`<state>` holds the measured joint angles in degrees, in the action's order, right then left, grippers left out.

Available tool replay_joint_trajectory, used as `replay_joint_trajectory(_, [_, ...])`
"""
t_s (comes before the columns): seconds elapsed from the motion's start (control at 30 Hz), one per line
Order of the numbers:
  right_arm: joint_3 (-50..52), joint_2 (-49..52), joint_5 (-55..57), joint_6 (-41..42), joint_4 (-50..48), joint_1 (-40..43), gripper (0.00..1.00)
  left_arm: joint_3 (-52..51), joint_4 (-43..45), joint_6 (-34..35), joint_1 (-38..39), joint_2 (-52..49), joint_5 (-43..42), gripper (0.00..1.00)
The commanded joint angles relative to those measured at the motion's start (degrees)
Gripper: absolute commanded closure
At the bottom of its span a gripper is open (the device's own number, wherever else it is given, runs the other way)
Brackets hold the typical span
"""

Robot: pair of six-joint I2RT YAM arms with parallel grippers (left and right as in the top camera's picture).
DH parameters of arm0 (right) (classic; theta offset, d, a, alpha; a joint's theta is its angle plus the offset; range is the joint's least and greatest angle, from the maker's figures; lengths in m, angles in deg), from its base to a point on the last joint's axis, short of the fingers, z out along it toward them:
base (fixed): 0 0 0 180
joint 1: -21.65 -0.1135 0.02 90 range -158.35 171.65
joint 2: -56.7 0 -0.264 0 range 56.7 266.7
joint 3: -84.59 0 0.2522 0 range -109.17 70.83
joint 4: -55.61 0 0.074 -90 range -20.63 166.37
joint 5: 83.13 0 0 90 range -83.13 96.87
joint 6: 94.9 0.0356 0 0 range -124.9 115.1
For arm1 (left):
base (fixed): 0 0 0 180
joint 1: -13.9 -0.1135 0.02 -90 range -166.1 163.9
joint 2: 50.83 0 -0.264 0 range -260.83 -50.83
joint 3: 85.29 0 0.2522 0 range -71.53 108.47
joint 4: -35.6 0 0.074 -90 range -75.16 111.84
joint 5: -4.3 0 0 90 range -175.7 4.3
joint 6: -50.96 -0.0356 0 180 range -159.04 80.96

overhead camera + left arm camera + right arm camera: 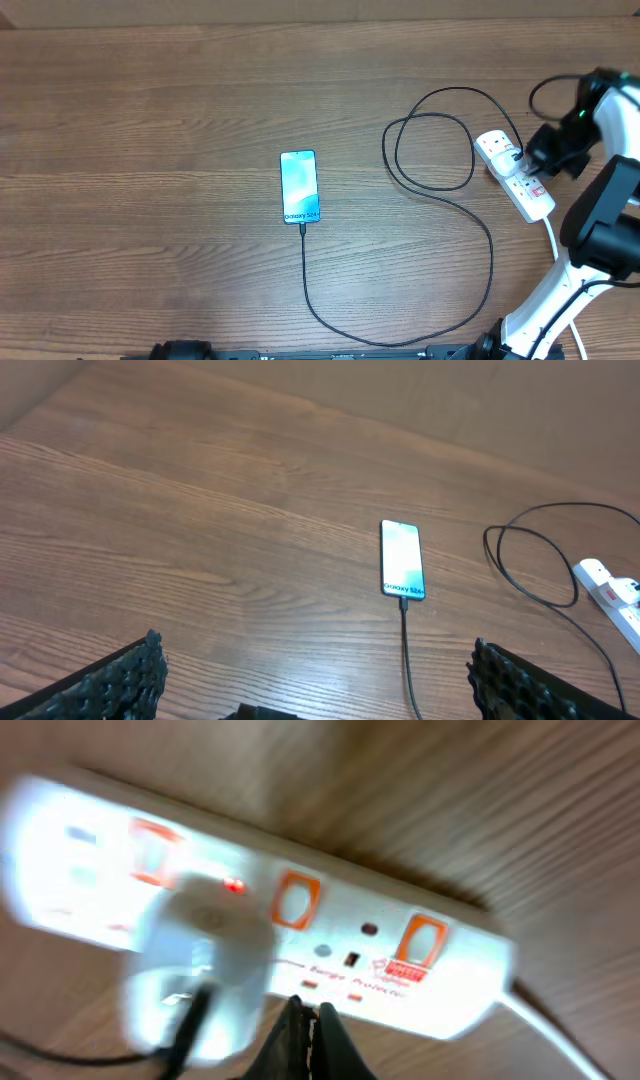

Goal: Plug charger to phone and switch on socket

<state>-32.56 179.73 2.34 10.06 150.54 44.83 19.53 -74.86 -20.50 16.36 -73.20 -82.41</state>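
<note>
**Satin wood, smooth plastic, studded pads**

The table (pixel 150 120) is brown wood-grain, smooth with a low satin sheen. The phone (pixel 299 186) has a glossy, glass-like screen inside a dark edge. The charger (pixel 303 260) is thin, black and matt, like rubber or plastic. The socket (pixel 350 935) looks like smooth white plastic, probably glossy, though that view is blurred. Its switches (pixel 296 900) are orange-red plastic. The left gripper (pixel 315 655) has black pads (pixel 115 685) with a rough, studded texture.

A broad brown wood-grain desk (pixel 150 120) fills the view, evenly lit, with a pale sheen toward its far side. Beyond its far edge stands a plain tan surface (pixel 480 400).
</note>
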Motion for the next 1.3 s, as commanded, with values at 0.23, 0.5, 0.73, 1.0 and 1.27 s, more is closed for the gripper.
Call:
replay_joint_trajectory(0.23, [-8.57,0.46,1.66,0.11,2.75,2.19,0.96,-0.26,-0.07,0.76,-0.59,1.49,0.52,0.0])
replay_joint_trajectory(0.5, [-6.86,0.59,1.88,0.02,2.54,2.19,0.96,-0.37,-0.07,0.79,-0.61,4.55,0.52,0.0])
replay_joint_trajectory(0.73, [-13.55,-8.9,-4.13,3.3,2.19,1.53,0.96,-0.94,-0.07,0.79,-0.63,14.86,0.52,0.0])
replay_joint_trajectory(1.0, [-17.46,-33.05,-20.22,15.61,-23.47,-3.04,0.96,0.17,0.09,0.76,-4.9,21.99,0.42,0.0])
replay_joint_trajectory(1.27, [-17.46,-49.46,-15.02,9.64,-43.32,-13.03,0.93,0.15,-0.07,0.76,-13.05,22.08,0.28,0.0])
